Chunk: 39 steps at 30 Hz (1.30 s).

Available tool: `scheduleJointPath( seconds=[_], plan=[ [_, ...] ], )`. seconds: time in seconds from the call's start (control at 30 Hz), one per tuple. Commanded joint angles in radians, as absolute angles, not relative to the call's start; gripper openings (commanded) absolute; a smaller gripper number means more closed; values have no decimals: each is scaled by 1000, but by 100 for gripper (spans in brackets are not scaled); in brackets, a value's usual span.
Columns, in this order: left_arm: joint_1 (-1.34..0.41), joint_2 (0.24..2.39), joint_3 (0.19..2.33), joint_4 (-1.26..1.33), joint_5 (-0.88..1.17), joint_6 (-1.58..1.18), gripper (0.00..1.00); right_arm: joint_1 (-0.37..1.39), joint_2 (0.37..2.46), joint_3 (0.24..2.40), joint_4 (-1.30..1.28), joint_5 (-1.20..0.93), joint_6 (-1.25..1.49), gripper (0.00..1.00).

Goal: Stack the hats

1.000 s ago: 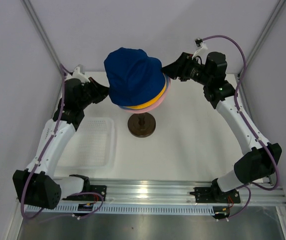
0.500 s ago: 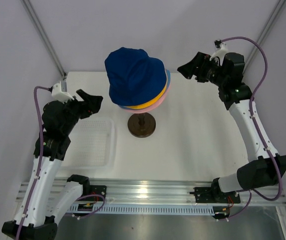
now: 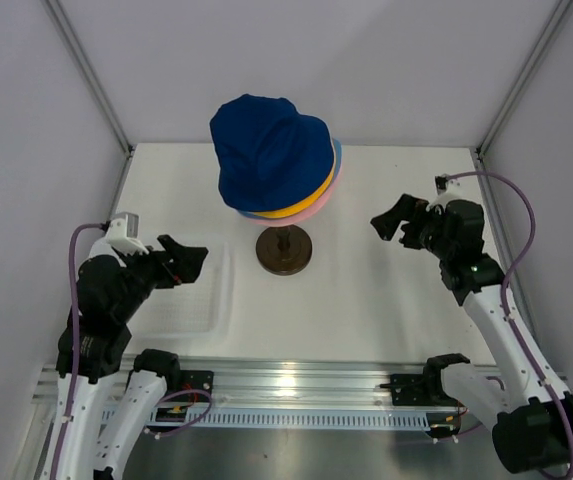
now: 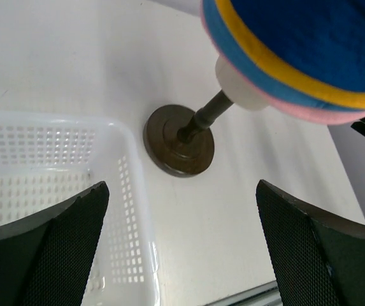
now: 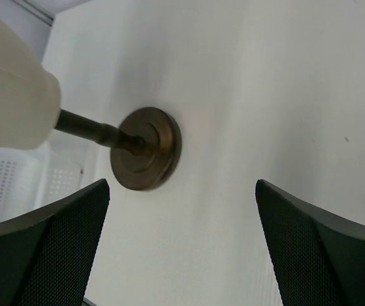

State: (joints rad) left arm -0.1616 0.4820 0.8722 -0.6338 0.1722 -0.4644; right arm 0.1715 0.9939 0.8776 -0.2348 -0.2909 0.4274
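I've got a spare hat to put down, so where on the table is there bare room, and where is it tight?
Bare table lies between the brown base and the right fingers, and along the near strip before the rail. Crowded: under the stacked hats, and left, where the tray sits under the left fingers.

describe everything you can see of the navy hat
The navy hat is a dark blue bucket hat of soft-looking fabric, with a rounded crown and a floppy brim that slopes down. It sits crown up on top of the stack, its brim lying over the yellow hat, and the whole stack is carried on the head form. The left gripper and right gripper are both apart from it.
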Motion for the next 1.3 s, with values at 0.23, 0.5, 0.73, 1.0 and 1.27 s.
scheduleJointPath(
  seconds=[0.23,0.5,0.73,1.0,1.27],
  plan=[
    [-169,338,718,-707,265,-431,100,169,595,569,-138,-209,414,99],
    [-167,276,719,-678,181,-410,99,169,690,644,-141,-207,431,99],
    [-167,284,701,-684,118,-429,100,170,701,652,-138,-120,434,99],
    [-167,252,686,-667,129,-430,99,170,693,666,-140,-49,430,100],
    [-169,262,689,-672,121,-433,99,170,710,684,-130,-58,426,99]
  ],
)
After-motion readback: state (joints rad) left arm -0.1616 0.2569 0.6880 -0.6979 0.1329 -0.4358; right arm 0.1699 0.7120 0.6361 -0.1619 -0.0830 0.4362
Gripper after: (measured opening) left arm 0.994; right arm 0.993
